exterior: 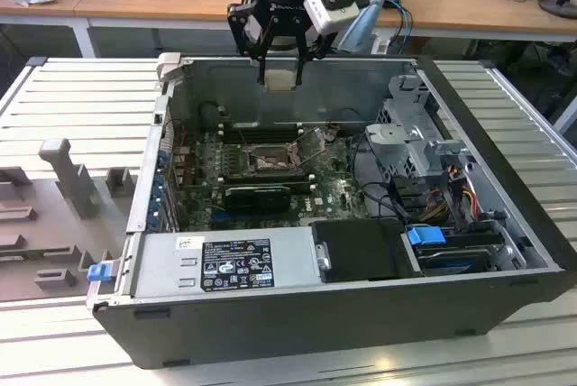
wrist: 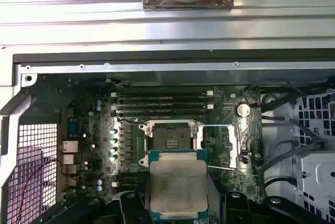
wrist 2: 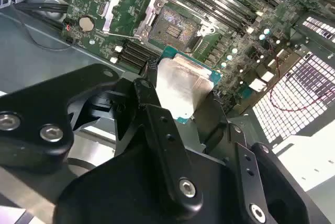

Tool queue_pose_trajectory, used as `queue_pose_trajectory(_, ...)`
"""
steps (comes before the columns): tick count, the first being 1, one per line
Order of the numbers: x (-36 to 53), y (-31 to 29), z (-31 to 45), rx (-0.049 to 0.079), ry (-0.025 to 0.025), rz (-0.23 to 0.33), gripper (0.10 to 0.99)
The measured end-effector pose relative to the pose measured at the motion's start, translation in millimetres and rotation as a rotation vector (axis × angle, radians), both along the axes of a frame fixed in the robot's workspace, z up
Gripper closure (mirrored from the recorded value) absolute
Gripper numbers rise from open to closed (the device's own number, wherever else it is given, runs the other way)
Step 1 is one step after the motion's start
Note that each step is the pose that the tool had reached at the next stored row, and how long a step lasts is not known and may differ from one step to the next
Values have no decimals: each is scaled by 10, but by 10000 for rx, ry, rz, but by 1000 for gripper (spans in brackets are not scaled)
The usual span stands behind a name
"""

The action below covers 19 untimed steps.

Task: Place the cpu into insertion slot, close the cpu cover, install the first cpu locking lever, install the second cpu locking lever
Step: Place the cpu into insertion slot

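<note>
My gripper (exterior: 280,72) hangs over the far wall of the open computer case, shut on the cpu (exterior: 280,80), a pale silver square chip on a green base. In both wrist views the cpu (wrist 2: 183,85) (wrist: 178,190) lies flat between the black fingers (wrist 2: 148,89), well above the board. The insertion slot (exterior: 268,161) (wrist 2: 170,25) (wrist: 170,139) is a bare black square socket on the green motherboard. The cpu cover (wrist: 238,145) (wrist 2: 108,12) is swung open to one side of it, with thin wire levers raised beside it.
Long black memory slots (wrist: 162,103) run beside the socket. A power supply (exterior: 225,262) and black box sit at the case's front, and a drive cage (exterior: 419,147) with cables is at the exterior view's right. The case walls (exterior: 288,79) rise around the board. Grey fixtures (exterior: 63,179) stand on the ribbed table.
</note>
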<state>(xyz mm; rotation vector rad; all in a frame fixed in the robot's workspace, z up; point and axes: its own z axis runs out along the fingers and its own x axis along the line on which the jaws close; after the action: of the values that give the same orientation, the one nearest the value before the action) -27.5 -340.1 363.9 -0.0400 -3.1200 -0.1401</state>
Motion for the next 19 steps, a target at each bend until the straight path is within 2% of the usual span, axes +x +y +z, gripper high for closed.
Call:
queue_pose_trajectory(2, -5, 0, -1, -1, 1, -303, 557)
queue_pose_trajectory(4, -85, 0, -2, 0, -1, -342, 557)
queue_pose_trajectory(5, -95, 0, -2, 0, -1, -356, 557)
queue_pose_trajectory(15, -99, 0, -19, -5, 1, -1500, 557)
queue_pose_trajectory(19, -99, 0, -36, -2, 0, -1725, 557)
